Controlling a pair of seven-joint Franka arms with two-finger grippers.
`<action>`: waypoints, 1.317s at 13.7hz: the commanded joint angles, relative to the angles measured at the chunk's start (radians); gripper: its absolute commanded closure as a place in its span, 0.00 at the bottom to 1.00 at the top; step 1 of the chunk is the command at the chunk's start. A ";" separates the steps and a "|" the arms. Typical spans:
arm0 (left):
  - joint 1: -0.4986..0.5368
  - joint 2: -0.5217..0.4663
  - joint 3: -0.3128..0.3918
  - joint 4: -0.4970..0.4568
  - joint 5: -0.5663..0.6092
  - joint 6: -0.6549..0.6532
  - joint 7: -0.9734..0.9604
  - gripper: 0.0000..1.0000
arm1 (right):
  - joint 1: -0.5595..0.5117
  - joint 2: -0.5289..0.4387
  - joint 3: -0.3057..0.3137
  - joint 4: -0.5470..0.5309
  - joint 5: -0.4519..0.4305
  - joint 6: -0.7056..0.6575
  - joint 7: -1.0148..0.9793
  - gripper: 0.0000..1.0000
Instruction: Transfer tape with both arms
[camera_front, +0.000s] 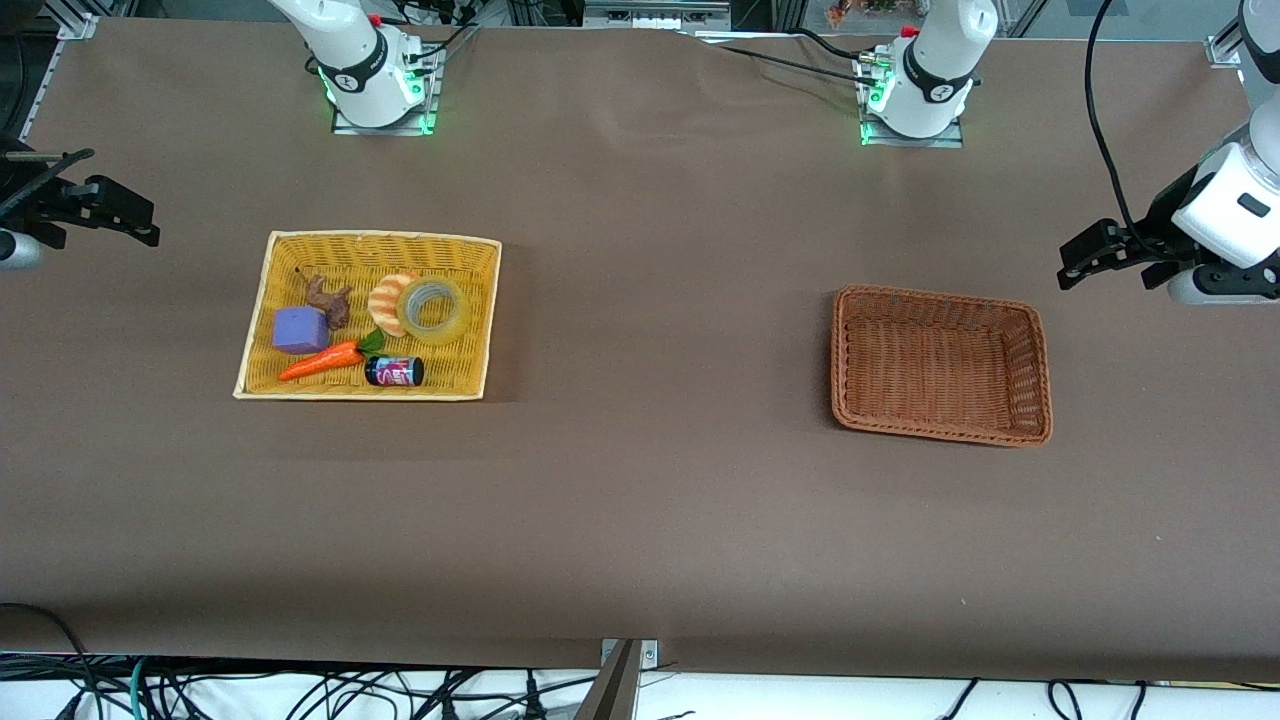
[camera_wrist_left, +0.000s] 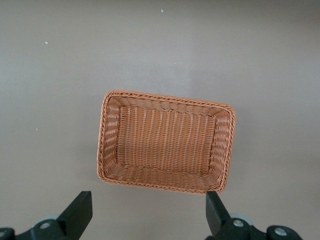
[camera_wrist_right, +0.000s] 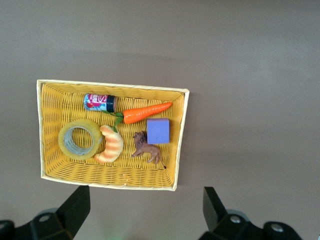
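Two baskets sit on the table: a yellow basket toward the right arm's end and a brown basket toward the left arm's. Inside the yellow one, the tape lies flat, touching a croissant toy. Both the left pincer and right pincer hang spread wide above their baskets, holding nothing.

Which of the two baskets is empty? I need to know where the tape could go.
The brown basket, toward the left arm's end, is empty; the yellow basket holds the tape among toys.
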 joint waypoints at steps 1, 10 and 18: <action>-0.002 -0.003 0.001 0.008 0.005 0.001 0.014 0.00 | -0.017 0.033 0.005 0.003 0.037 0.072 0.010 0.00; -0.002 -0.003 0.001 0.008 0.005 0.001 0.014 0.00 | 0.104 0.168 0.014 -0.019 0.071 0.094 0.292 0.00; -0.002 -0.003 0.001 0.008 0.005 0.001 0.014 0.00 | 0.189 0.148 0.072 -0.399 0.066 0.468 0.418 0.00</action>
